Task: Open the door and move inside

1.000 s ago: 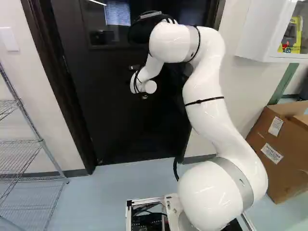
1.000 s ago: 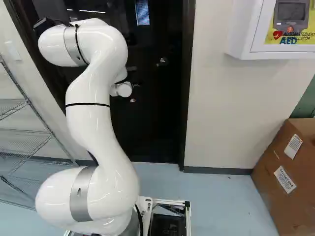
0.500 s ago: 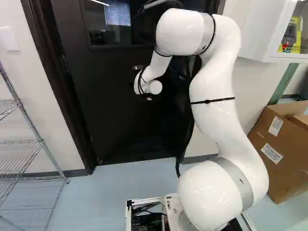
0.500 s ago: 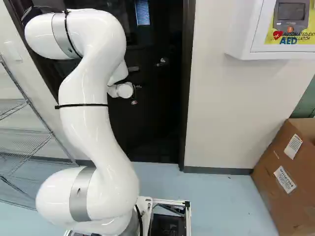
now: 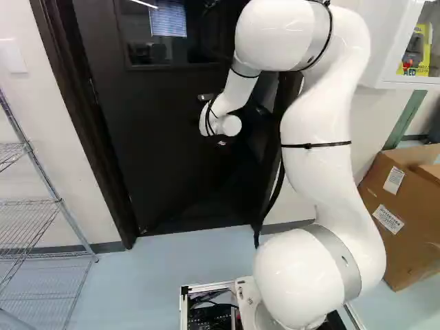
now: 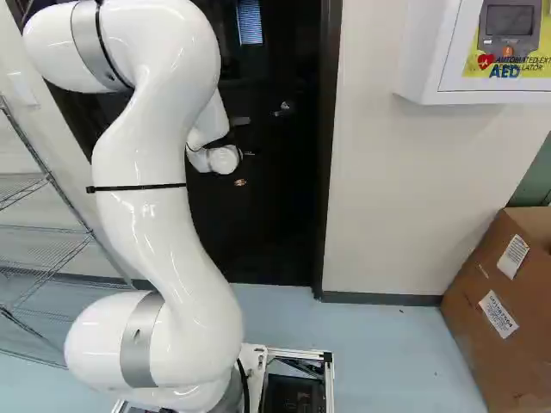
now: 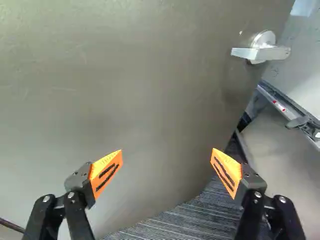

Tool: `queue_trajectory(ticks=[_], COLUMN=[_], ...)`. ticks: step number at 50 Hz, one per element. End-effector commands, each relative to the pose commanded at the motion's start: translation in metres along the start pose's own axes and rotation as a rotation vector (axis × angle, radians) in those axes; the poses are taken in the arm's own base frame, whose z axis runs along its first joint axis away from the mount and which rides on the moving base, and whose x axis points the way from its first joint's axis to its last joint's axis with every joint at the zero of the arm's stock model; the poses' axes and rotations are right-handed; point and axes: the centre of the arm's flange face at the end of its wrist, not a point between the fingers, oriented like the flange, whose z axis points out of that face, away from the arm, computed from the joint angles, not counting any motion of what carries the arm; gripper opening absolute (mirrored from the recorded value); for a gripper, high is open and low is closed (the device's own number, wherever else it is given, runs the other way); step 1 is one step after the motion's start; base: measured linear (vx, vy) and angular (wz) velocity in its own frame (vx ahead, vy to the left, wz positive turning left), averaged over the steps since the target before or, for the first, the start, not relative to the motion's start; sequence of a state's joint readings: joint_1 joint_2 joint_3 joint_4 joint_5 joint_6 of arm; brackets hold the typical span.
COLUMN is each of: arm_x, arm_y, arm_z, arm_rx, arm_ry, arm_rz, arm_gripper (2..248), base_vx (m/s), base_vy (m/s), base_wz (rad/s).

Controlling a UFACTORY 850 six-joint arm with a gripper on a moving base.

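The dark door [image 5: 172, 165] with a window stands ajar behind my arm. Its lever handle [image 6: 284, 109] shows right of my wrist in the right base view. My gripper [image 5: 221, 143] is mostly hidden by the white wrist, in front of the door. In the wrist view the gripper [image 7: 166, 165] stands wide open, nothing between its orange pads [image 7: 227, 172]. The door face [image 7: 125, 90] spreads ahead; the silver handle [image 7: 262, 50] is farther ahead and off to one side, apart from the fingers. A striped dark floor shows past the door's lower edge.
A wire shelf [image 5: 48, 206] stands left of the door. Right of it are the wall, a white cabinet [image 6: 417, 52] and a cardboard box [image 6: 508, 310]. The dark door frame [image 6: 329, 172] borders the wall. A metal bar [image 7: 290, 110] lies beyond the handle.
The wrist has shifted right across the door in both base views, and the arm's upper bend has come back toward the cameras. The base and the door look unmoved.
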State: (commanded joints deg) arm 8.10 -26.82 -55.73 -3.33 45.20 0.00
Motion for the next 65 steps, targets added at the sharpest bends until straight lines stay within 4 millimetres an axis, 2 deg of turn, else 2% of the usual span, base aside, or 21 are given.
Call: queue_trajectory(ticks=[28,65], arm_x=[-0.009,-0.025], arm_y=[0.030,0.053], arm_z=[-0.049,-0.121], arm_rx=[-0.054,-0.113], arm_ry=[-0.029,-0.060], arm_rz=[0.018,0.039], arm_gripper=[247,247], base_vx=[0.000,0.000], base_vy=[0.000,0.000], base_wz=[0.000,0.000])
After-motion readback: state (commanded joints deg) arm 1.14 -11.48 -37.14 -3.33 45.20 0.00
